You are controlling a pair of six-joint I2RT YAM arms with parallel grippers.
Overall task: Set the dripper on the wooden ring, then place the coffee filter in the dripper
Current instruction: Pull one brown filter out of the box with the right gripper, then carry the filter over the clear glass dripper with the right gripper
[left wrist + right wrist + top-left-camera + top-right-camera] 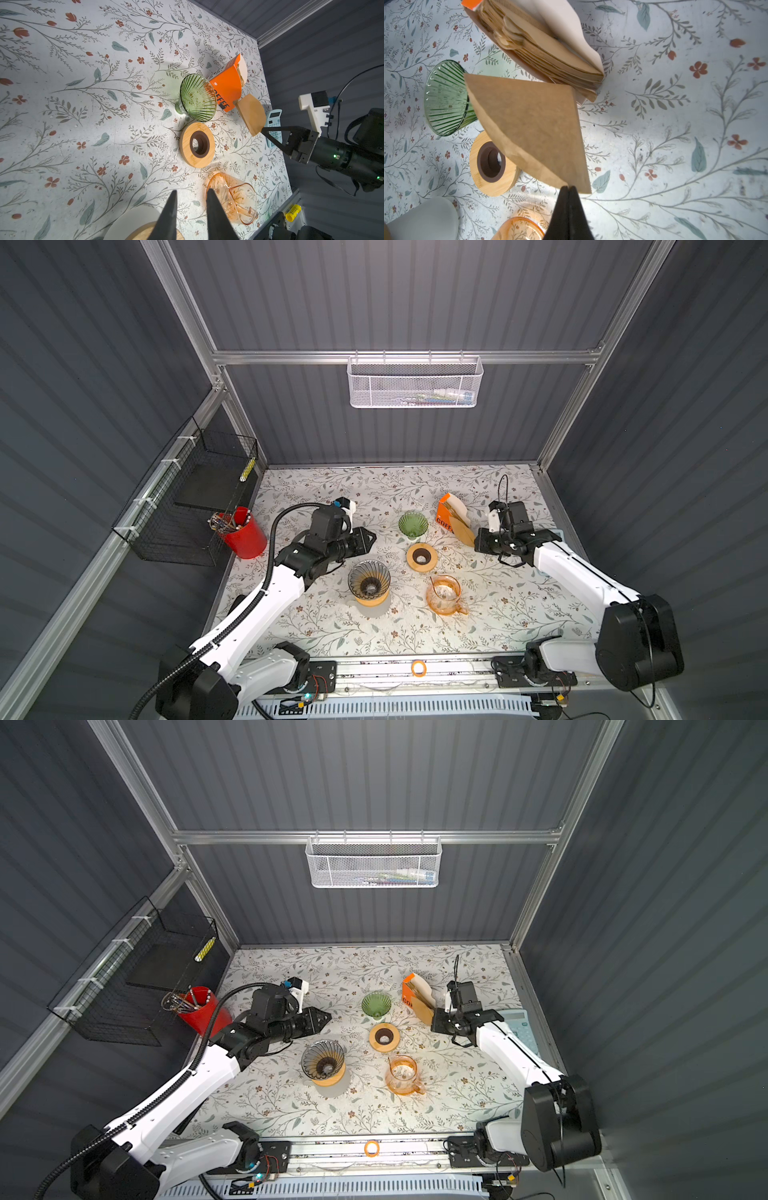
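Note:
A flat, brown, fan-shaped coffee filter (529,124) hangs in the air, pinched at one corner by my shut right gripper (569,188). In both top views the coffee filter (462,527) is just in front of its orange box (445,512), at the back right. A green ribbed glass dripper (412,524) stands left of the box, apart from the filter. A smoky ribbed glass dripper (369,580) on a wooden base sits nearer the front. My left gripper (372,537) hovers above and behind the smoky dripper. Its fingers (174,199) are apart with nothing between them.
A wooden ring holder (421,558) lies between the two drippers, and an orange glass jug (444,595) stands in front of it. A red cup of pens (241,533) sits at the left edge. A pale blue calculator (519,1029) lies under the right arm.

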